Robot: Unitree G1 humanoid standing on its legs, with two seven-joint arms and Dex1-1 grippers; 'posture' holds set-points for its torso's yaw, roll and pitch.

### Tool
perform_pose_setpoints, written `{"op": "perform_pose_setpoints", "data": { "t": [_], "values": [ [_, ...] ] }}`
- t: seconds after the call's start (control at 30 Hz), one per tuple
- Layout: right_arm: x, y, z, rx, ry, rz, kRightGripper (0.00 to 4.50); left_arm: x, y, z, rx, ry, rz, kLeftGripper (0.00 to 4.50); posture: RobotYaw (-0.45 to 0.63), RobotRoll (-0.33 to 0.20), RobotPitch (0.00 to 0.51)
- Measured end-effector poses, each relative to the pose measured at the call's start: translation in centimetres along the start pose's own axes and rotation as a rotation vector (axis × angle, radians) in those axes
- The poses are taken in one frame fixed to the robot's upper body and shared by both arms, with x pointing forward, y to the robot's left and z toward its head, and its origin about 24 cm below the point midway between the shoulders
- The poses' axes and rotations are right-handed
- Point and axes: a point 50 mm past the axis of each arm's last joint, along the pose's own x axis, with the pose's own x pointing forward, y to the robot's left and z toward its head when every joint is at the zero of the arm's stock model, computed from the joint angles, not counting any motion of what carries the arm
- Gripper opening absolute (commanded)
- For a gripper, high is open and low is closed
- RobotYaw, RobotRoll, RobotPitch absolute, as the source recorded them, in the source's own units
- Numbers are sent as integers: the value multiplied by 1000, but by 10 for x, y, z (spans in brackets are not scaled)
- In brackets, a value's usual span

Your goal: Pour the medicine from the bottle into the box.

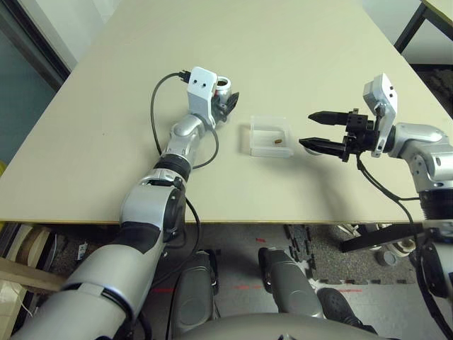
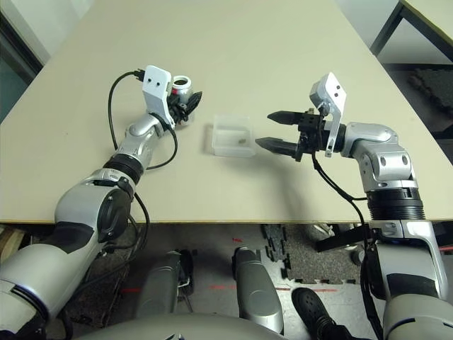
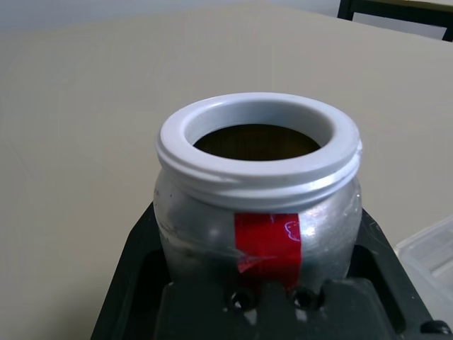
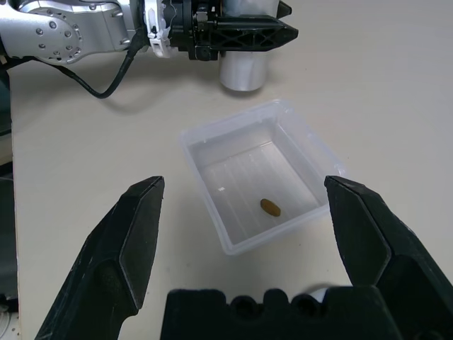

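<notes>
Pill (image 4: 270,207) in the box (image 4: 233,173), open bottle (image 3: 191,230) upright in my left hand (image 4: 289,21)

From the head cameras, I see the clear tray on the tabletop (image 1: 177,42) between my two hands. The brownish pill lies inside it, so I judge the pour done. My right hand (image 1: 306,129) is spread and empty.

In the left wrist view, my left hand is closed around the silver bottle's body, below its pale threaded neck (image 3: 258,173) and beside the red label (image 3: 269,244). That hold suits it: I expect a light, stiff shell, smooth enough to slip if I tilt fast. The dark mouth doesn't tell me whether more pills remain.

In the right wrist view, the bottle is beside the tray; I can't tell whether its base touches down. The pill looks light and hard, likely to skid, so I'd leave it alone and lower the bottle gently before letting go.
</notes>
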Motion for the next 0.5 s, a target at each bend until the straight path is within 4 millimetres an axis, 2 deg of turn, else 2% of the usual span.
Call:
{"op": "perform_pose_setpoints", "data": {
  "t": [0.47, 0.5],
  "values": [
    [-2, 3, 0, -1, 16, 0, 4500, -4, 2, -13, 73, 82, 57, 2640, -251, 0, 161],
    [-2, 3, 0, -1, 16, 0, 4500, -4, 2, -13, 73, 83, 59, 2990, -250, 0, 161]
  ]
}}
